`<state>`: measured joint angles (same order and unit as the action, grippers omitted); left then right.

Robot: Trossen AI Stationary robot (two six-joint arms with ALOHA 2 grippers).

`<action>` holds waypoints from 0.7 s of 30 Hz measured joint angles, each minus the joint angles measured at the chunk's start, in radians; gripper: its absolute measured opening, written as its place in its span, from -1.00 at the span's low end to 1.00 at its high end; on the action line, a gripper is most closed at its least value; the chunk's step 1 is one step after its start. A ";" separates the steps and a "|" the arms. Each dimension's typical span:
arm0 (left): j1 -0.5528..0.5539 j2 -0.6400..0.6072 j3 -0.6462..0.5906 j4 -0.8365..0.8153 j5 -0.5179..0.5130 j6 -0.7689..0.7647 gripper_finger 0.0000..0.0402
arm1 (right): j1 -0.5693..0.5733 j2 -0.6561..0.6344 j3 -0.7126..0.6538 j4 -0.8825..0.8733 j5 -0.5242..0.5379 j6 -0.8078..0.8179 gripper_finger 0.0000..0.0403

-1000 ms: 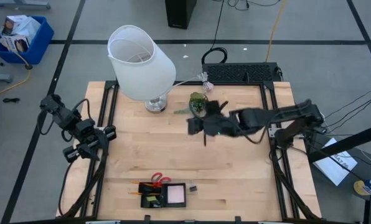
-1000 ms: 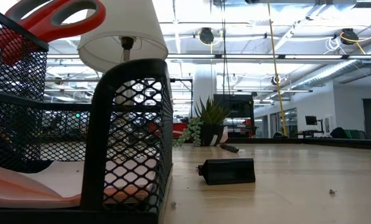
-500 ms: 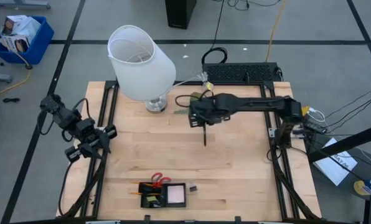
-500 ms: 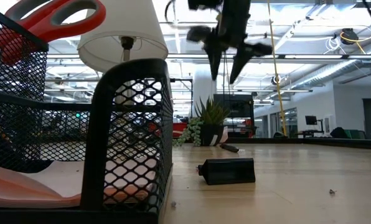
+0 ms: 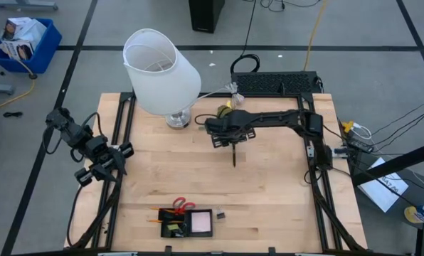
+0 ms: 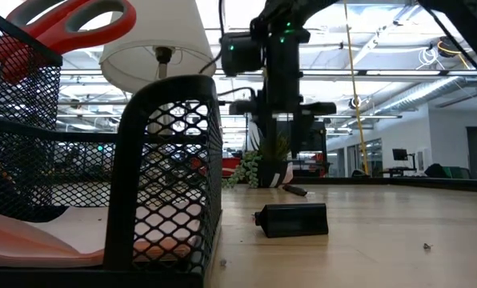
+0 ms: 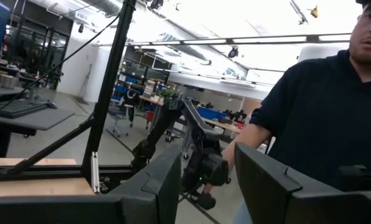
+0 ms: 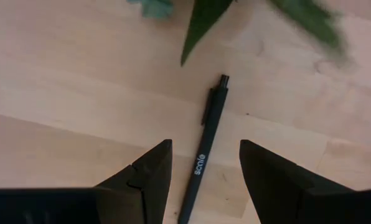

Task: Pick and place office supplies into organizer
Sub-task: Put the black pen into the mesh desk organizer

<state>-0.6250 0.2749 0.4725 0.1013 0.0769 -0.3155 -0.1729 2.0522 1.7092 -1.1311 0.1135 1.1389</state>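
Now right hand hangs open above black pen.

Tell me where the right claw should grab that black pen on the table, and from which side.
Mid-barrel, from straight above. The black pen lies flat on bare wood, clear of the plant leaves, and the open right claw is still above its barrel. Avoid the clip end, where it's uneven.

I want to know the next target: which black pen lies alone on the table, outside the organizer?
The black pen lying mid-table, directly under the right gripper. Its open fingers frame it in the right wrist view.
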 joint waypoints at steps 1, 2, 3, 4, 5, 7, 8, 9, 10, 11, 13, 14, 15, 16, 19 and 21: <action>0.000 0.000 0.000 0.000 0.000 0.000 -0.24 | 0.001 0.011 0.000 -0.002 0.013 0.000 -0.09; 0.000 0.000 0.000 0.000 0.000 0.000 -0.24 | 0.004 0.020 0.000 -0.001 0.024 0.000 -0.09; 0.000 0.000 0.000 0.000 0.000 0.000 -0.24 | 0.006 0.030 0.000 0.001 0.036 0.002 -0.09; 0.000 0.000 0.000 0.000 0.000 -0.001 -0.24 | 0.008 0.039 0.000 0.002 0.042 0.002 -0.09; 0.000 0.000 0.000 0.000 0.000 -0.001 -0.24 | 0.010 0.047 0.000 0.001 0.042 0.001 -0.09; 0.000 0.000 0.000 0.000 0.000 -0.001 -0.24 | 0.010 0.061 0.000 0.004 0.040 0.001 -0.09; 0.000 0.000 0.000 0.000 0.000 -0.002 -0.24 | 0.010 0.066 0.000 0.005 0.039 0.000 -0.09; 0.000 0.000 0.000 0.000 0.000 -0.005 -0.24 | 0.010 0.072 0.000 0.007 0.039 0.000 -0.09; 0.000 0.000 0.000 0.000 0.000 -0.007 -0.24 | 0.009 0.075 0.000 0.006 0.039 0.001 -0.09; 0.000 0.000 0.000 0.000 0.000 -0.007 -0.24 | 0.008 0.077 -0.002 0.007 0.039 0.001 -0.09; 0.000 0.000 0.000 0.000 0.000 -0.007 -0.24 | 0.006 0.077 -0.019 0.028 0.038 0.000 -0.09; 0.000 0.000 0.000 0.000 0.000 -0.007 -0.24 | 0.005 0.077 -0.029 0.039 0.036 0.000 -0.09; 0.000 0.000 0.000 0.000 0.000 -0.007 -0.24 | 0.004 0.077 -0.038 0.049 0.030 0.001 -0.09; 0.000 0.000 0.000 0.000 0.000 -0.007 -0.24 | 0.003 0.077 -0.050 0.056 0.019 0.001 -0.09; 0.000 0.000 0.000 0.000 0.000 -0.006 -0.24 | 0.001 0.077 -0.089 0.085 0.012 0.001 -0.09; 0.000 0.000 0.000 0.000 0.000 -0.004 -0.24 | 0.001 0.074 -0.116 0.111 0.008 0.001 -0.09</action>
<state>-0.6250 0.2748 0.4725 0.1013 0.0769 -0.3199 -0.1717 2.1266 1.5937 -1.0197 0.1211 1.1397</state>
